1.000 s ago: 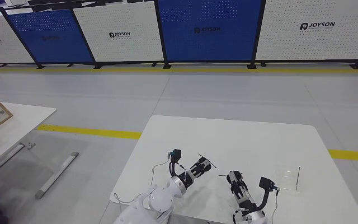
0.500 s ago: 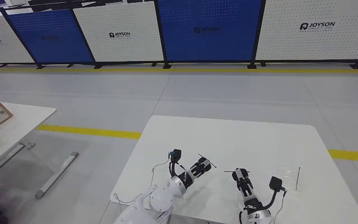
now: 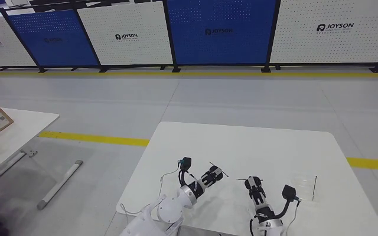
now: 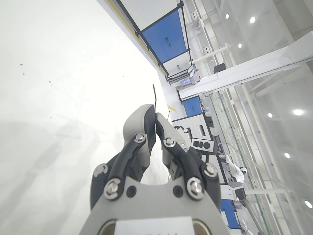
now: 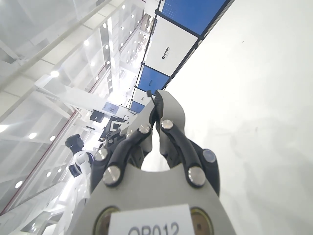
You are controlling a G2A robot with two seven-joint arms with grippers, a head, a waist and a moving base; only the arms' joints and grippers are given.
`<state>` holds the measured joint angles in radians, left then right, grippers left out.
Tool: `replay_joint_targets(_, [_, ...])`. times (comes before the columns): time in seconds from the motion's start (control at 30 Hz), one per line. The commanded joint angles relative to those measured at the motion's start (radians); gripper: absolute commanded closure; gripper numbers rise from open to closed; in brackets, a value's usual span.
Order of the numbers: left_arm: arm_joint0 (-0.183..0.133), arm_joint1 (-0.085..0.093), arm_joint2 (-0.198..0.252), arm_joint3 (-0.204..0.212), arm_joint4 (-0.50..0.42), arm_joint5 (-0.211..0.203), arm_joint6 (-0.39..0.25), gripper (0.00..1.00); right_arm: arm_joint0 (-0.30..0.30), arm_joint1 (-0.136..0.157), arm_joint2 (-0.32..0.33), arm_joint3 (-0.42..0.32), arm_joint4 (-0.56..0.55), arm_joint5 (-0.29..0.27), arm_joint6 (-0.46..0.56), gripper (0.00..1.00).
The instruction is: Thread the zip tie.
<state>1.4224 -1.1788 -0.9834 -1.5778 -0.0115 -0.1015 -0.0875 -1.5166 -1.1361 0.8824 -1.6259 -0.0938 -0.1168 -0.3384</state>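
Remotely, I watched the left gripper (image 4: 155, 111), jaws pressed together on a thin black zip tie strip (image 4: 154, 94), over the near part of the white surface (image 3: 248, 147). Just right of it, the right gripper (image 5: 154, 101) had its jaws pinching a zip tie's strip, the head (image 5: 148, 94) sticking out clear.

From my station I record an industrial hall fitted out as a robotics test floor. Evidence — a row of blue and white perforated partition panels (image 3: 221, 32) on black frames, a yellow line (image 3: 94, 138) marked across the grey floor (image 3: 177, 100), a white work table (image 3: 248, 141), high ceiling spotlights (image 4: 252, 19), equipment consoles (image 4: 203, 145) and a white humanoid robot (image 5: 78, 152) standing beyond.
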Motion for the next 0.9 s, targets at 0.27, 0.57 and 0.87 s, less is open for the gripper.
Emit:
replay_joint_targets(0.27, [0.000,0.000,0.000,0.000,0.000,0.000,0.000,1.00,0.038,-0.021,0.003,0.043,0.092,-0.026,0.140,1.00])
replay_joint_targets(0.57, [0.000,0.000,0.000,0.000,0.000,0.000,0.000,1.00,0.037,-0.022,0.005,0.042,0.092,-0.026,0.140,1.00])
replay_joint_targets(0.87, [0.000,0.000,0.000,0.000,0.000,0.000,0.000,1.00,0.039,-0.041,0.014,0.033,0.113,0.014,0.129,1.00])
